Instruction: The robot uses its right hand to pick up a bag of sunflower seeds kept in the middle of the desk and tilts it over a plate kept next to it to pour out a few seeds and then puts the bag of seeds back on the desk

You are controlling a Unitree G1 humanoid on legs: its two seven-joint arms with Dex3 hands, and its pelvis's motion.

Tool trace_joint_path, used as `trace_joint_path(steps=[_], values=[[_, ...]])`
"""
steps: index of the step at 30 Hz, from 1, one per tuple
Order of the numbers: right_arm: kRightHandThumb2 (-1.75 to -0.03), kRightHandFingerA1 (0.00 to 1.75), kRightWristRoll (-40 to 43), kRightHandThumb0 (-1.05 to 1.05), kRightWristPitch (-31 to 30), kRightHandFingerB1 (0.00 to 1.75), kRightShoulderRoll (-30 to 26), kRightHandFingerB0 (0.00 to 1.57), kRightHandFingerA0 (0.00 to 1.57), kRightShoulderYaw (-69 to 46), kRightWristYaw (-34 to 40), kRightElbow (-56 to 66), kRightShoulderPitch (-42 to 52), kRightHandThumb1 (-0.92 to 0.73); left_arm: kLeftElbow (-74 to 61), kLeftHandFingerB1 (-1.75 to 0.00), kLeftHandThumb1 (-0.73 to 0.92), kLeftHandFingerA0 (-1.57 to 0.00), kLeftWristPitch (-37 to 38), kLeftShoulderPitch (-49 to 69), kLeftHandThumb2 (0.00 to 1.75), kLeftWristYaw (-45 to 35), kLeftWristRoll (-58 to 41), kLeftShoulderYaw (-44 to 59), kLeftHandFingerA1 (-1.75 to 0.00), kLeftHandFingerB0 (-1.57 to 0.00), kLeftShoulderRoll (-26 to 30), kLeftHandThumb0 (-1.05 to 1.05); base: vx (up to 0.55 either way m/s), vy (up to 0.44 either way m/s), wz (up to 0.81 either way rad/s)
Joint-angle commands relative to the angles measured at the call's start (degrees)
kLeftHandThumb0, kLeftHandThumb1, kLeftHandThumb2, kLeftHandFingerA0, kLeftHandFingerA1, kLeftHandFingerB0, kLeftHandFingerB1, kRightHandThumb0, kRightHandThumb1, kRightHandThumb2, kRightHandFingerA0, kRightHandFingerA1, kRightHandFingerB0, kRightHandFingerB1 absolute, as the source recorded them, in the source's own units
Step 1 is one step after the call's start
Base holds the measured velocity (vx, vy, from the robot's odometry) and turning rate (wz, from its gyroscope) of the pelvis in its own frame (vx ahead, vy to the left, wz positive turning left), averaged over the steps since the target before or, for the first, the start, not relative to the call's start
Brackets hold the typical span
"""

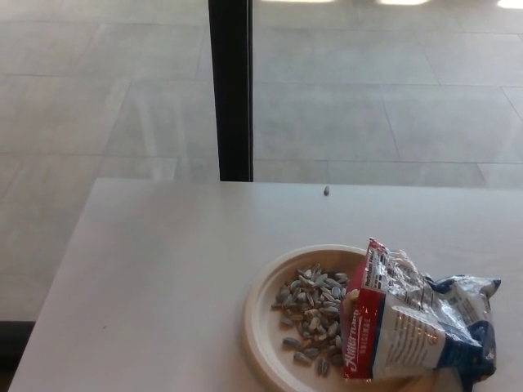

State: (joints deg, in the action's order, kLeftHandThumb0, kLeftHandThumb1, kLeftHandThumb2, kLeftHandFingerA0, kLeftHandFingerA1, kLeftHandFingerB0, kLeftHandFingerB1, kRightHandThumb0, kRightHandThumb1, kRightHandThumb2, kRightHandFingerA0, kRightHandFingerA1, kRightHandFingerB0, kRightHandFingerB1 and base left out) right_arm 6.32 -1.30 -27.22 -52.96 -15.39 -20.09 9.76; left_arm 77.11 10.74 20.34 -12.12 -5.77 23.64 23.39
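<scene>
The crinkled red, white and blue seed bag (pixel 417 322) lies across the cream round plate (pixel 260 314), apparently overlapping grey sunflower seeds (pixel 315 314); neither hand shows, so their state is untellable.

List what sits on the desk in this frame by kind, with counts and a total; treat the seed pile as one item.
Plate: 1
Bag of sunflower seeds: 1
Pile of seeds on the plate: 1
Stray seed near the far edge: 1
Total: 4
</scene>
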Motion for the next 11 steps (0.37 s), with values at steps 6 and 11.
trace_joint_path(steps=[6, 11], values=[[-1.06, 0.58, 21.8, -0.89, -3.5, 0.29, 18.3, 0.0, 0.0, -23.3, 20.0, -15.8, 1.2, -0.62, 0.2, -0.39, 0.79, -0.62, -0.4, -2.2, 0.64, -0.1, -2.0, 2.4, -0.47, -0.48, 0.7, -0.75, 0.0, 0.0, 0.0], [-1.05, 0.28, 17.4, -1.05, 1.1, 0.04, 12.7, 0.0, 0.0, -20.0, 15.0, -33.9, -0.3, -0.7, 0.0, -0.38, 0.8, -0.58, -0.1, -2.3, 0.65, 0.2, -1.2, 1.8, -0.45, -0.43, 0.4, -0.74, 0.0, 0.0, 0.0]])
